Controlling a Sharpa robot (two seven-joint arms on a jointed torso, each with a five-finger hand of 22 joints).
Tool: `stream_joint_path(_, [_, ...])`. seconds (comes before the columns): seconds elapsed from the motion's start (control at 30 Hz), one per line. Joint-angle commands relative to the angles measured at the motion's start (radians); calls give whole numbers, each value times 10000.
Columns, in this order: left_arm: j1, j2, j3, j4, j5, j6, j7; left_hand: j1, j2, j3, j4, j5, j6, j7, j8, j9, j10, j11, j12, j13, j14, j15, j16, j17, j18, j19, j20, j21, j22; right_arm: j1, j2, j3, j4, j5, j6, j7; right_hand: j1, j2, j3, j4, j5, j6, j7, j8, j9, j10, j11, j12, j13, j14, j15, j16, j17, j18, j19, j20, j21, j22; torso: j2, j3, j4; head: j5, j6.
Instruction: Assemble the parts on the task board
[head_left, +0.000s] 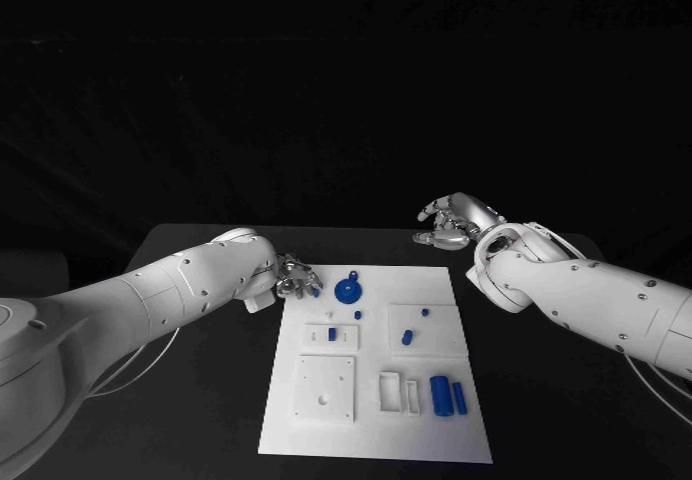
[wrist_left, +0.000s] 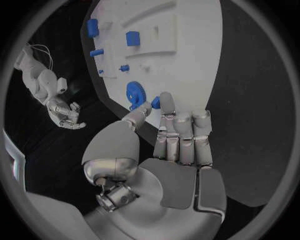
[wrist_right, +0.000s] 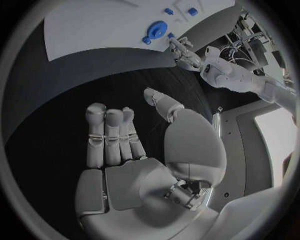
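Observation:
The white task board lies in the middle of the black table. My left hand is down at its far left corner and is closing on a small blue part between thumb and a fingertip; the part shows there beside the blue gear. That gear lies flat on the board just right of the hand, with a small blue piece beyond it. My right hand hangs over bare table past the board's far right corner, fingers apart and holding nothing.
Further blue parts lie on the board: two small ones mid-board and two upright bars near the front right. White raised blocks stand at the front left. Black table flanks the board on both sides.

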Motion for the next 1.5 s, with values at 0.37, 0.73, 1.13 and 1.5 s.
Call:
stream_joint_path(0.37, [-10,43,-1,9,81,339,19,92,49,-17,-154,44,74,44,61,-17,-42,-8,50,-17,-11,-50,54,-14,122,-46,-1025,-34,69,0,12,5,-3,-52,121,45,18,26,-45,14,25,-16,65,6,13,-26,7,48,-19,29,-11,56,-12,910,51,-1,-62,13,0,17,-10,5,-4])
stream_joint_path(0.73, [-9,29,-3,-28,14,445,-43,254,227,47,-427,249,78,45,76,-48,-30,-6,42,-34,-3,-49,71,-20,108,-27,-1023,-29,72,0,3,6,-1,-44,118,53,2,23,-55,23,31,-16,65,7,14,-25,7,56,-28,32,-11,59,-15,910,56,0,-62,17,4,9,-5,5,-28])
stream_joint_path(1.13, [-9,44,-5,4,-28,481,-41,641,748,253,-1072,1442,301,2,236,-53,114,-39,77,-52,52,-76,141,-22,54,22,-1011,1,84,0,6,6,4,-24,118,63,-22,18,-71,36,52,-17,65,8,15,-24,7,68,-41,34,-11,63,-18,910,62,2,-64,22,-2,7,-2,18,-53])
stream_joint_path(1.5, [-10,-113,-4,293,-18,-276,-62,509,793,219,-1196,2566,775,-140,527,26,499,-160,126,-82,232,-188,281,3,44,150,-1057,49,80,0,6,6,4,-4,101,82,-29,19,-76,40,64,-17,64,9,16,-25,7,72,-47,34,-11,64,-21,910,64,2,-66,25,-3,13,3,27,-49])
